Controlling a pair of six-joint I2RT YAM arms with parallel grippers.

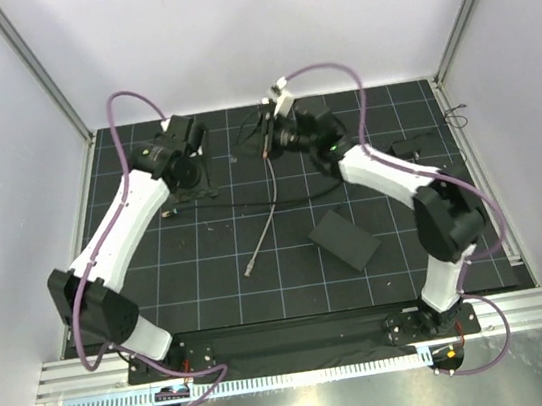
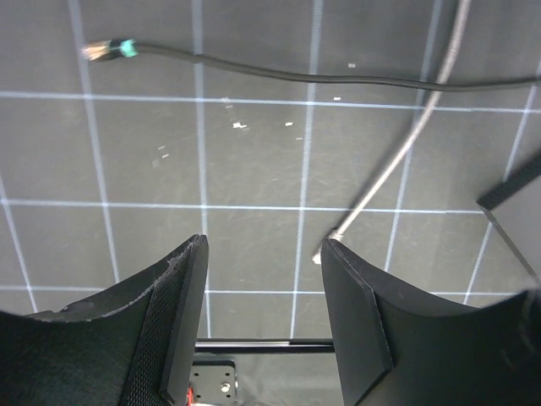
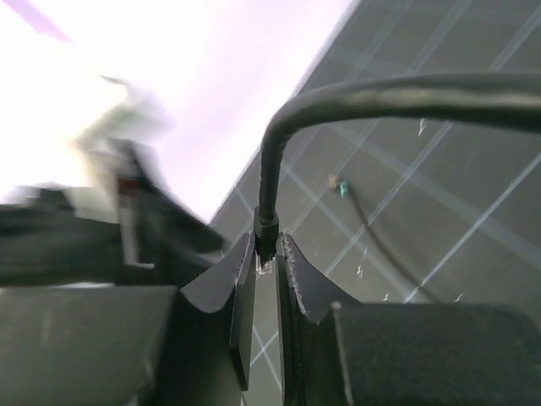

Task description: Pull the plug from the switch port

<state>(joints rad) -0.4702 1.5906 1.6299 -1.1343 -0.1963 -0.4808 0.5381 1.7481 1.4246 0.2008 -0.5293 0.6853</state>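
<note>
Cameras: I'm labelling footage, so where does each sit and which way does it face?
Top external: above and behind the robot, looking down on the mat; left arm and right arm show.
Left wrist: on the left arm, looking down past its open jaws.
Right wrist: looks along shut jaws pinching the plug.
Shared: both wrist views show the black cable.

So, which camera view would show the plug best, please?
The right wrist view: the plug sits close up, pinched in the right end effector. The top external view leaves it too small to see; the left wrist view misses it.
</note>
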